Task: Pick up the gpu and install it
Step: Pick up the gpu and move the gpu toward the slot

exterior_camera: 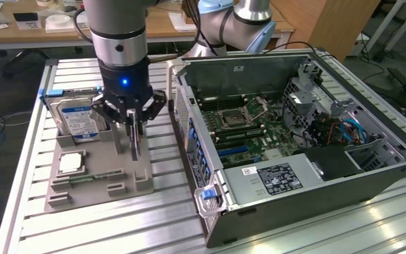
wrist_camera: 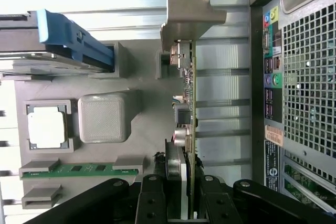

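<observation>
**GPU: GRIP AND HANDLING**

At the exterior view's left, the drive (exterior_camera: 80, 119) stands in the tray (exterior_camera: 97, 198); beside it, the pincer (exterior_camera: 133, 136) is partly closed on the gpu (wrist_camera: 190, 103), held on edge over the tray; the case (exterior_camera: 295, 159) lies right. Judged light, stiff, fragile; grip the board's flat faces, clear of connectors.
</observation>
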You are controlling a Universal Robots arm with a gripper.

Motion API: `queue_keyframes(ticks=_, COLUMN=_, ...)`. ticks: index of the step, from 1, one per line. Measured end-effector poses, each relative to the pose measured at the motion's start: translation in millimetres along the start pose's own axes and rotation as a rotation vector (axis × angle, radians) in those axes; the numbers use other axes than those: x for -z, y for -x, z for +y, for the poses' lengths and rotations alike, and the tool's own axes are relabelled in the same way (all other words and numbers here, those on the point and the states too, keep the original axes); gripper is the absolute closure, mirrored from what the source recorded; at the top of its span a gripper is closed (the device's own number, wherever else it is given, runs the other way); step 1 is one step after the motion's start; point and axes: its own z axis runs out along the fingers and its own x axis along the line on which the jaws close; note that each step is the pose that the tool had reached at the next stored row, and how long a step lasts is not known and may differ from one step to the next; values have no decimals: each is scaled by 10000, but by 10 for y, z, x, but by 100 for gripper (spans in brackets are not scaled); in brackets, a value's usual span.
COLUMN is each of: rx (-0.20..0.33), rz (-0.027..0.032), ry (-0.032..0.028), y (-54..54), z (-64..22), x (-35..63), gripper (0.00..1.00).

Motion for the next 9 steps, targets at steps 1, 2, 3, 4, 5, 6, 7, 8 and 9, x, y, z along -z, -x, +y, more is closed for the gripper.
queue_keyframes(ticks=1, rx=0, rz=1, ry=3, y=0, z=0, x=18, gripper=72)
queue_keyframes(ticks=2, rx=0, rz=2, ry=5, y=0, z=0, x=36, gripper=72)
queue_keyframes(ticks=3, rx=0, rz=2, ry=9, y=0, z=0, x=53, gripper=72)
queue_keyframes(ticks=4, rx=0, rz=2, ry=14, y=0, z=0, x=72, gripper=72)
queue_keyframes(ticks=5, rx=0, rz=3, ry=18, y=0, z=0, x=89, gripper=72)
queue_keyframes(ticks=6, rx=0, rz=3, ry=22, y=0, z=0, x=107, gripper=72)
queue_keyframes(ticks=7, rx=0, rz=3, ry=27, y=1, z=0, x=125, gripper=72)
queue_keyframes(ticks=8, rx=0, rz=4, ry=31, y=1, z=0, x=143, gripper=72)
queue_keyframes(ticks=9, rx=0, rz=4, ry=35, y=1, z=0, x=160, gripper=72)
